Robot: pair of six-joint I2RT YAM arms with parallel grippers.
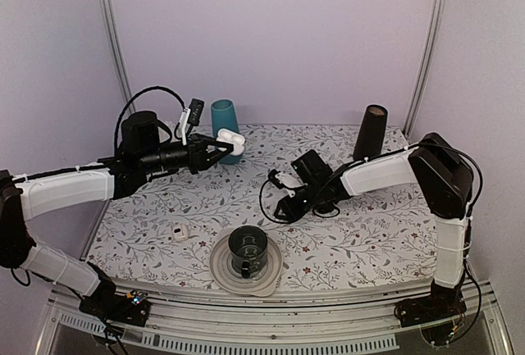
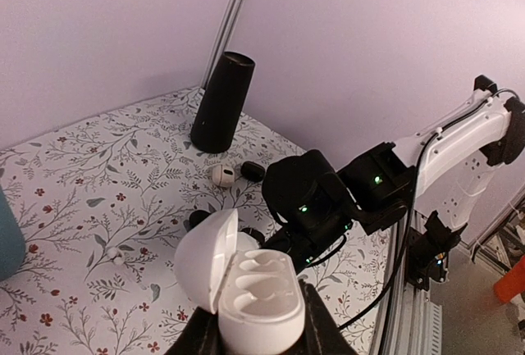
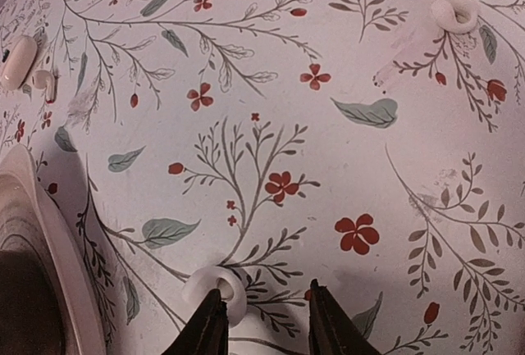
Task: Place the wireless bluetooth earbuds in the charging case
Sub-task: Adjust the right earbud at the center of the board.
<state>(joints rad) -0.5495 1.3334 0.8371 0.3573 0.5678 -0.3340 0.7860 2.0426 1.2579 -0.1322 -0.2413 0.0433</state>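
One risk stood out: while the left claw [image 1: 215, 148] pinched the open charging case [image 1: 230, 138] aloft at upper left, the right claw [image 3: 267, 326], spread low over the bench [image 3: 369, 175], had a white earbud [image 3: 215, 288] just outside its gap, so closing might flick it away.

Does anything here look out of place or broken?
Two small white rings lie loose on the tablecloth, one beside the right gripper. They may be earbud tips come off; I can't tell. The left gripper holds the charging case open, empty.
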